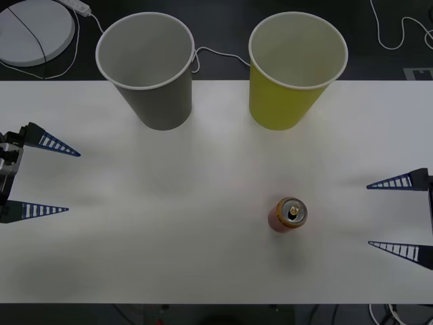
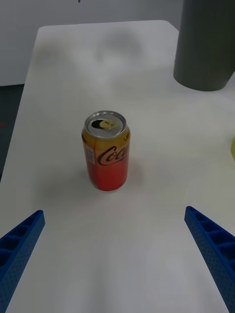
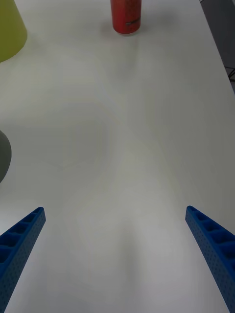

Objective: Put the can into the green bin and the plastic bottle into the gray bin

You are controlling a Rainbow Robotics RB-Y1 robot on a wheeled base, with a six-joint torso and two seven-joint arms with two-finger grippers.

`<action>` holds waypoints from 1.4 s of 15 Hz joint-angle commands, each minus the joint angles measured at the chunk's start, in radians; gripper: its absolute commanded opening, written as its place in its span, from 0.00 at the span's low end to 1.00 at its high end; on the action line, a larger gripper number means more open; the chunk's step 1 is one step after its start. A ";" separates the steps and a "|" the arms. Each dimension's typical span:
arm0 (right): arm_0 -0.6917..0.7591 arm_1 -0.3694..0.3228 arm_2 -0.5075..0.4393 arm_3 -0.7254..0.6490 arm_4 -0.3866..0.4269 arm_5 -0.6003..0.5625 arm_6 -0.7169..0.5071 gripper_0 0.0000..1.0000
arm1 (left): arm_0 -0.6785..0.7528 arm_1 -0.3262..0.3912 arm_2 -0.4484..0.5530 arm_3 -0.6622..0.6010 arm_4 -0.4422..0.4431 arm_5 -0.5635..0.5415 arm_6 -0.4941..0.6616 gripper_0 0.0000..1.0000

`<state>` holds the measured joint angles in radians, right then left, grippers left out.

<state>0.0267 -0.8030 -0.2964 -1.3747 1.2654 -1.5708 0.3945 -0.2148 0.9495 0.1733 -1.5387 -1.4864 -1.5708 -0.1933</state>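
White table [image 1: 169, 223] lies broad and bare around one upright can [image 1: 289, 214], which stands toward 4 o'clock. At 12 o'clock stand two bins: gray bin [image 1: 152, 74] and green bin [image 1: 292, 71]. Left gripper [image 1: 73, 181] at 9 and right gripper [image 1: 369, 214] at 3 gape wide, holding nothing.

1. In the left wrist view, the can [image 3: 126, 15] loses its top to the frame edge.
2. Beside that can, the green bin [image 3: 10, 27] and the gray bin [image 3: 3, 159] show only slivers.
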 commanded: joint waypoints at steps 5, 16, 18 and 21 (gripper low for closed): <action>-0.005 0.114 0.003 0.066 0.032 0.032 0.075 1.00 | 0.000 0.000 0.000 0.000 0.000 0.000 0.000 1.00; -0.119 0.245 0.026 0.373 0.052 0.021 0.337 1.00 | 0.000 0.000 0.000 0.000 0.000 0.000 0.000 1.00; -0.128 0.262 0.039 0.393 0.052 0.023 0.343 1.00 | 0.000 0.000 0.000 0.000 0.000 0.000 0.000 1.00; -0.131 0.297 0.052 0.393 0.052 0.044 0.346 1.00 | 0.000 0.000 0.000 0.000 0.000 0.000 0.000 1.00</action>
<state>-0.1027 -0.5171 -0.2488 -0.9810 1.3176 -1.5333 0.7394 -0.2148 0.9495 0.1733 -1.5386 -1.4864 -1.5708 -0.1933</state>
